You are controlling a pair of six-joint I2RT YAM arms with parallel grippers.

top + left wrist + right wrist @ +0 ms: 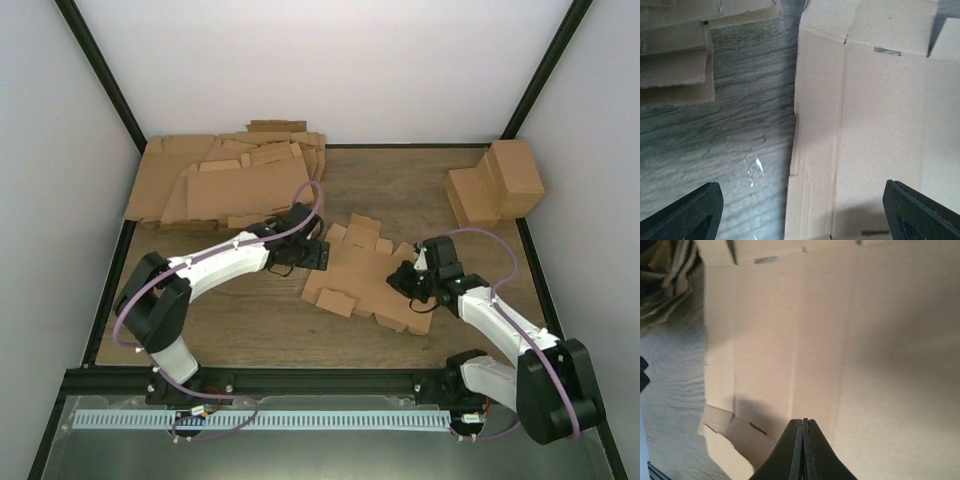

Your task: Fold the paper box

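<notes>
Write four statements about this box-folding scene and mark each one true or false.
1. The paper box lies as an unfolded sheet on the wooden table. True.
2. The left gripper is shut. False: its jaws stand wide open, one finger over bare wood and the other over the sheet.
3. The right gripper is shut over the sheet. True.
4. The heap of cardboard sheets sits at the rear right. False: it sits at the rear left, and the folded cardboard boxes are at the rear right.
</notes>
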